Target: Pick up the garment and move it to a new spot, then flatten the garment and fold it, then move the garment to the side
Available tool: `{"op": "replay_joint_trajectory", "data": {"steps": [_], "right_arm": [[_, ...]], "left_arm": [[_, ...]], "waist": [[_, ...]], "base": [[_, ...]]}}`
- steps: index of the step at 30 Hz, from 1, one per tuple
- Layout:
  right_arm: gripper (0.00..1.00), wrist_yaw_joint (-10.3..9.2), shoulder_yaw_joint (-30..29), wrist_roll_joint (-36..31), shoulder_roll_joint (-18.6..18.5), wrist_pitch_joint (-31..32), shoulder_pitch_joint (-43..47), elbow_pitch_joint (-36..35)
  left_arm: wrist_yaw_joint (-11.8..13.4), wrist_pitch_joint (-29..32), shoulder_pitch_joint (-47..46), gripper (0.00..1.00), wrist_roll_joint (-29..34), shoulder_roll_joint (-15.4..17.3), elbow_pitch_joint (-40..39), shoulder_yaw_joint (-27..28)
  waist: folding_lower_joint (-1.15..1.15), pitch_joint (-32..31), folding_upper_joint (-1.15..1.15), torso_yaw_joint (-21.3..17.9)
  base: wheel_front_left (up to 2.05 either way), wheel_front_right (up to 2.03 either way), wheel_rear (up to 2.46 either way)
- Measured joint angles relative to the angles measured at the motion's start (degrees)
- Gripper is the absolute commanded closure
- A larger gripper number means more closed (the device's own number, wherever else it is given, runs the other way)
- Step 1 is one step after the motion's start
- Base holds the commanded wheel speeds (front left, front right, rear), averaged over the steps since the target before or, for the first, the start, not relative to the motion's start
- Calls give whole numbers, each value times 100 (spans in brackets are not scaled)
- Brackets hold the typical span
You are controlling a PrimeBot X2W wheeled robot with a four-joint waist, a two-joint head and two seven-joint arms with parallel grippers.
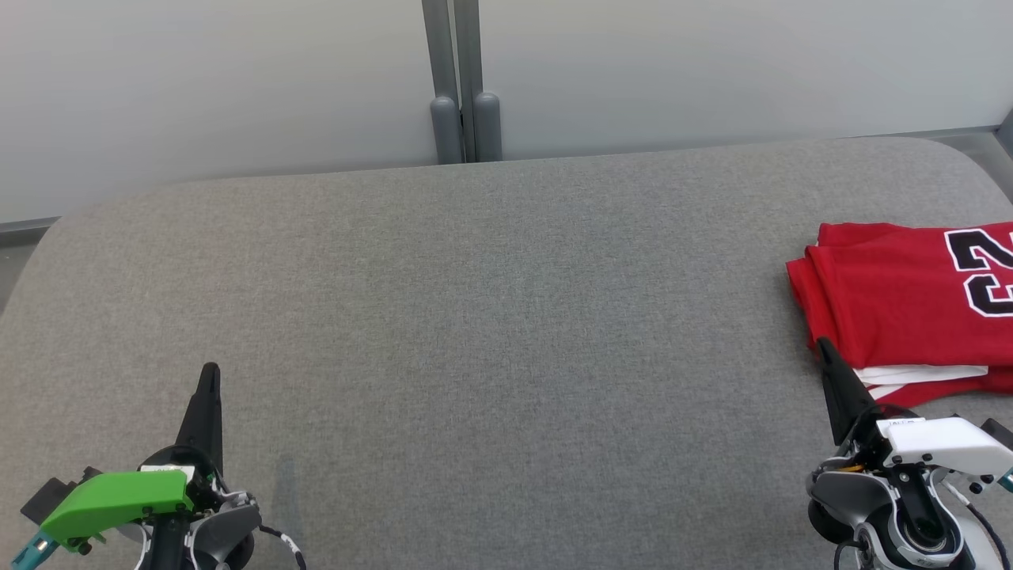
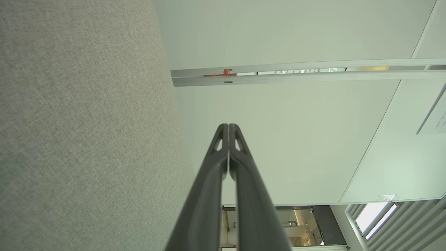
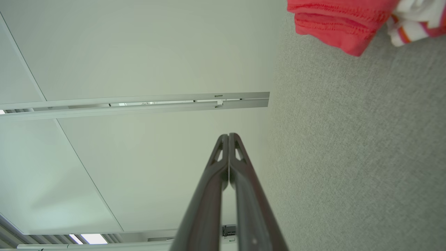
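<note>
The garment [image 1: 902,301] is a red jersey with black-and-white numbers and white trim, lying folded at the right edge of the grey fabric surface [image 1: 491,317]. Its folded corner [image 3: 341,21] also shows at the top of the right wrist view. My right gripper [image 1: 823,345] is shut and empty at the lower right, its tip just in front of the garment's near-left corner. In the right wrist view, that gripper's tips [image 3: 229,135] are pressed together. My left gripper [image 1: 210,369] is shut and empty at the lower left, far from the garment, and its tips [image 2: 228,125] are together.
A pale wall with a grey vertical post [image 1: 463,79] stands behind the surface's far edge. The surface has rounded corners at the far left and far right. Wide bare fabric lies between the two grippers.
</note>
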Motion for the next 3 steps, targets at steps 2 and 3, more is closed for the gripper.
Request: {"op": "replay_joint_trajectory", "data": {"steps": [2,3], "right_arm": [[100,0,0,0,0,0,0,0],[100,0,0,0,0,0,0,0]], "left_arm": [[0,0,0,100,0,0,0,0],[0,0,0,100,0,0,-1,0]], "waist": [[0,0,0,0],[0,0,0,0]], "base": [[0,0,0],[0,0,0]]}}
